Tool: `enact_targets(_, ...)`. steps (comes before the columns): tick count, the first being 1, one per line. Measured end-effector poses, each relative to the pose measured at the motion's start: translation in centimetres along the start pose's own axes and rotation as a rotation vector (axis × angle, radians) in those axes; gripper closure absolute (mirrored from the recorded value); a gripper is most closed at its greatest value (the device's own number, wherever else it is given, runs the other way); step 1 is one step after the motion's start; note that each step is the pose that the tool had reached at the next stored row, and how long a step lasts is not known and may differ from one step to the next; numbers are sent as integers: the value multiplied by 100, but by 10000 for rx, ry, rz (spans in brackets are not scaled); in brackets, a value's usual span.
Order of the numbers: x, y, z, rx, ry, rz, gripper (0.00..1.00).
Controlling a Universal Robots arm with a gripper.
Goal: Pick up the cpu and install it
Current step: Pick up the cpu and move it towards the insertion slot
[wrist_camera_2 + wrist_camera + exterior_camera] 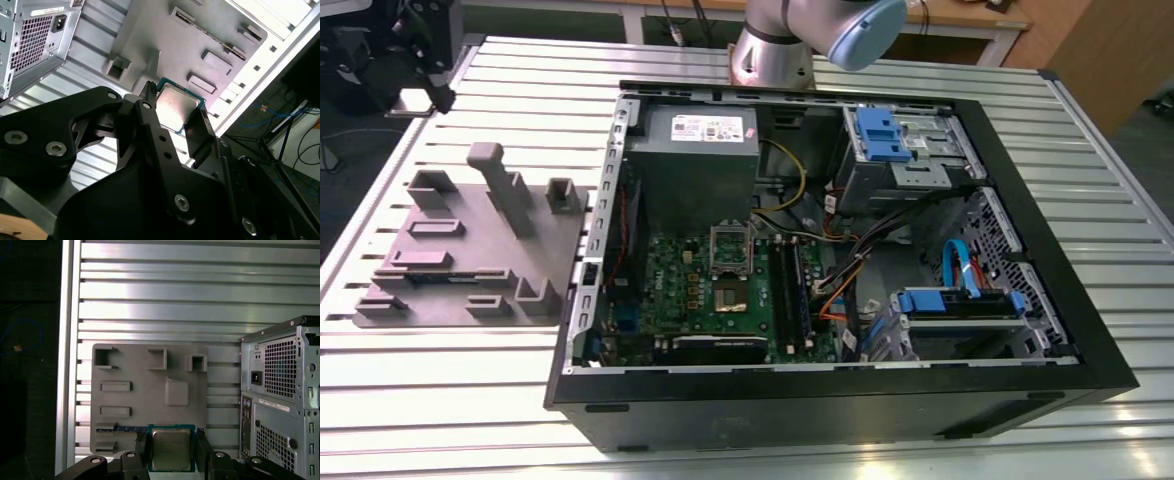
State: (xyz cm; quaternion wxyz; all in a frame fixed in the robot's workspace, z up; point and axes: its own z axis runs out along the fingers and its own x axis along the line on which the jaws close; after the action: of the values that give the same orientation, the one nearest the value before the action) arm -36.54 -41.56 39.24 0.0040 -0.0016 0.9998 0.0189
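in the first wrist view the gripper (171,440) is clamping the cpu (171,454) by two opposite edges, its jaws standing only as far apart as the chip is wide, holding it aloft with the grey moulded plate (145,405) on the slatted table (160,300) well beyond it, beside the computer case (280,390).

No text, number or sign can be read with certainty. A white label (707,128) is seen on the grey power supply box (696,175) inside the computer case (827,405) in the exterior view, and faint markings are seen on the metal top of the cpu (171,456) in the first wrist view, but no letter or figure of either can be made out. A pale label strip (272,405) on the case's rear panel likewise cannot be deciphered.
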Motion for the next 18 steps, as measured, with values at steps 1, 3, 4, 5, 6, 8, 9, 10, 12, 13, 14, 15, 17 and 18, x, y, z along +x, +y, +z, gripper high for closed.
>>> enact_targets(1, -9, 0, 0, 1, 1, 0, 53)
enact_targets(3, -32, 0, 0, 1, 12, 2, 53)
enact_targets(4, -43, 0, 0, 1, 15, 3, 53)
enact_targets(5, -53, 0, 0, 1, 18, 3, 53)
enact_targets(6, -62, 0, 0, 1, 20, 4, 53)
enact_targets(8, -82, 0, 0, 1, 24, 5, 53)
enact_targets(9, -92, 0, 0, 1, 26, 4, 53)
enact_targets(10, -102, 0, 1, 1, 26, 5, 53)
enact_targets(12, -121, 0, 1, 0, 27, 5, 53)
enact_targets(13, -129, 0, 1, 0, 27, 5, 53)
enact_targets(14, -134, 0, 1, 1, 28, 5, 53)
enact_targets(15, -140, 0, 1, 0, 27, 4, 53)
enact_targets(17, -151, -1, 1, 1, 28, 5, 53)
enact_targets(18, -156, -1, 1, 0, 27, 4, 53)
